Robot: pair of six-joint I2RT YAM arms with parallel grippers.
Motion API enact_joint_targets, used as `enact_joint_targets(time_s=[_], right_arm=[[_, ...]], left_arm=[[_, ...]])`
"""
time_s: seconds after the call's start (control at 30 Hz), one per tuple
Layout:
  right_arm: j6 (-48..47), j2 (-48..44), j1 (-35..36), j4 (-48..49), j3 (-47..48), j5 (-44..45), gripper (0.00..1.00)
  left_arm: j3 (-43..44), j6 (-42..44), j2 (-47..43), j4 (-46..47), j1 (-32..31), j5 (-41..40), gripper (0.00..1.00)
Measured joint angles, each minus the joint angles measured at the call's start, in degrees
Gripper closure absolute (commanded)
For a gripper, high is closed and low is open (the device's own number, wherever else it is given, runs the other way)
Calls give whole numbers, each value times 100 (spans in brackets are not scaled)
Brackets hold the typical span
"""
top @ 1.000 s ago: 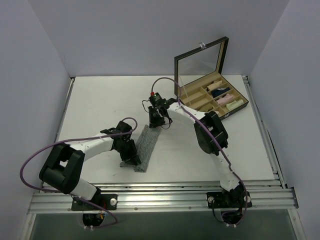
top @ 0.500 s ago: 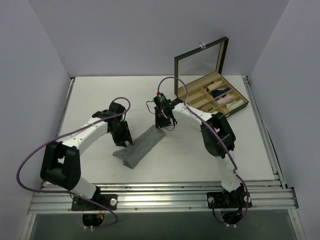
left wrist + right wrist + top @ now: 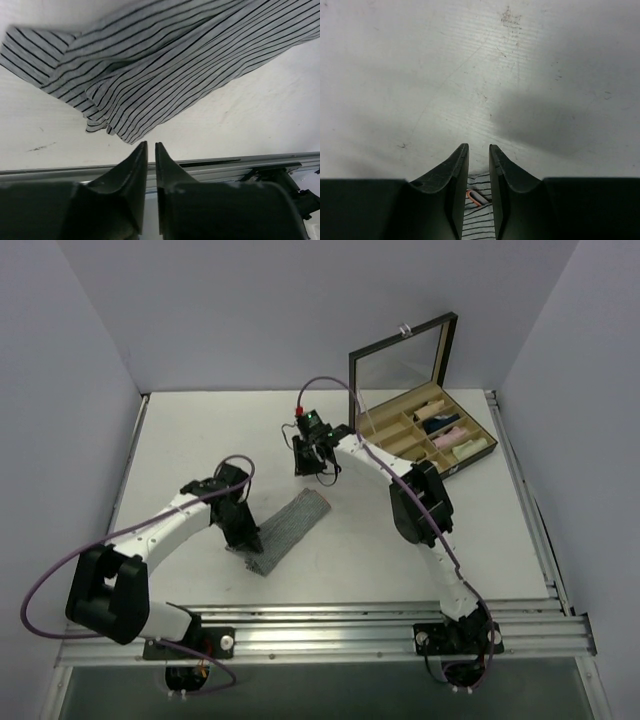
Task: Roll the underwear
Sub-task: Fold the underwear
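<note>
The grey pinstriped underwear [image 3: 288,528] lies as a folded strip running diagonally across the middle of the white bench [image 3: 190,435]. The left gripper [image 3: 151,145] sits just beside its rumpled near end, fingers a thin slit apart with nothing between them. The right gripper [image 3: 479,146] stands over bare bench past the far end, its fingers a narrow gap apart and empty.
</note>
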Motion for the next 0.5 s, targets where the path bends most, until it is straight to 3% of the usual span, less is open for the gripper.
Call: enact_joint_targets(time_s=[0.23,0.5], right_arm=[[-289,389,7,186,-164,-332,80],[-291,-50,-55,721,-1005,-280,81]], left_arm=[[-643,-264,72,216,-127,245,90],[0,197,1467,114,310,-103,93]])
